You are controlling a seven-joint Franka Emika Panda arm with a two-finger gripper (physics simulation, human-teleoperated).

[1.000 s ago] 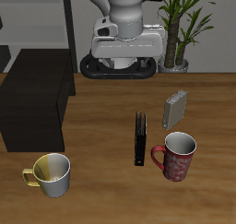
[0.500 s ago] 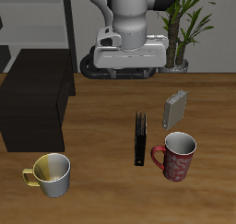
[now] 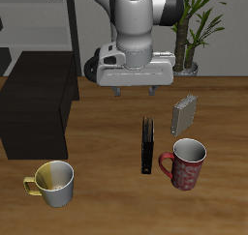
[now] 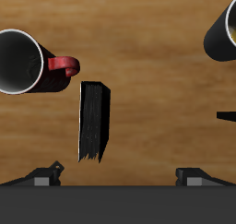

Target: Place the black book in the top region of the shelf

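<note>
On the wooden table, the black shelf sits low with its top bare; in front of it a yellow mug stands empty. The black book stands on edge mid-table, well apart from the shelf, in front of the raised end effector, fingers spread wide, gripping nothing. Beside the book stands an empty red mug; a grey book farther back.

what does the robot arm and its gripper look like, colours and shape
The arm is chunky and rounded, with white shells and dark grey joints. The gripper has a wide white body and two short, dark, blocky fingers. No cables show.
</note>
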